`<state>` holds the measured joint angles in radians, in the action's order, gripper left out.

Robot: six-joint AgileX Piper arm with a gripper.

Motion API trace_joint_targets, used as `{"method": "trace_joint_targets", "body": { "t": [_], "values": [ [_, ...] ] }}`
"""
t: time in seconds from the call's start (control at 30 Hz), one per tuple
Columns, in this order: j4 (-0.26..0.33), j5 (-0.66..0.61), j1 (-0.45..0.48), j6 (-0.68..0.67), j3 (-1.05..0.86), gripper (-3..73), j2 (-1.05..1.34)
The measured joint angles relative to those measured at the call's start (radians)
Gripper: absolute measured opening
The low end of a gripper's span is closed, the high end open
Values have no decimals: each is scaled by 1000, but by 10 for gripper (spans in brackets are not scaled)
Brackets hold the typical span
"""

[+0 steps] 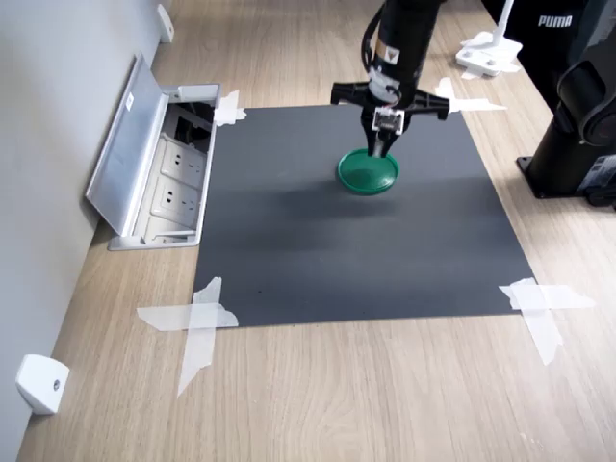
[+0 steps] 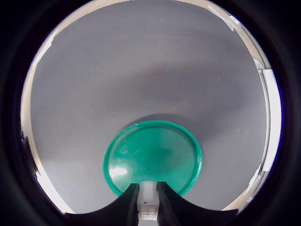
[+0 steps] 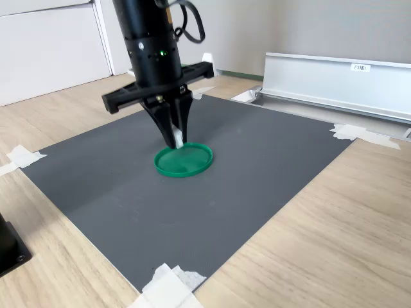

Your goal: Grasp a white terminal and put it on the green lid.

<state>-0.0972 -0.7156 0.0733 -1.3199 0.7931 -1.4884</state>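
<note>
Right now your fingers (image 2: 148,200) are clamped on the white terminal (image 2: 148,203), which sits pinched between them just above the edge of the green lid (image 2: 153,157); in the second exterior view the tips (image 3: 176,138) hang at the lid's (image 3: 184,160) rim, not its middle. You hold it low and vertical, probably so the block drops flat rather than bouncing off. Consider nudging inward before letting go. The dark mat (image 1: 356,250) around the lid is bare, so nothing blocks you; the open socket box (image 1: 159,173) and the tape (image 1: 197,318) at the mat's corners lie well apart on the wooden surface (image 1: 337,395).
</note>
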Motion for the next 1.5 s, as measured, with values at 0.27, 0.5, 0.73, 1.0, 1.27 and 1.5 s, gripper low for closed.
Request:
{"method": "trace_joint_targets", "body": {
  "t": [0.27,0.5,0.73,1.0,1.27,1.5],
  "values": [
    [-26,12,0,1,-3,124,-46],
    [-40,29,0,18,-3,437,-60],
    [-1,65,0,131,46,647,30],
    [109,-95,-21,566,218,284,276],
    [144,-83,-21,889,217,0,533],
    [44,129,-21,1282,46,-5,780]
  ]
}}
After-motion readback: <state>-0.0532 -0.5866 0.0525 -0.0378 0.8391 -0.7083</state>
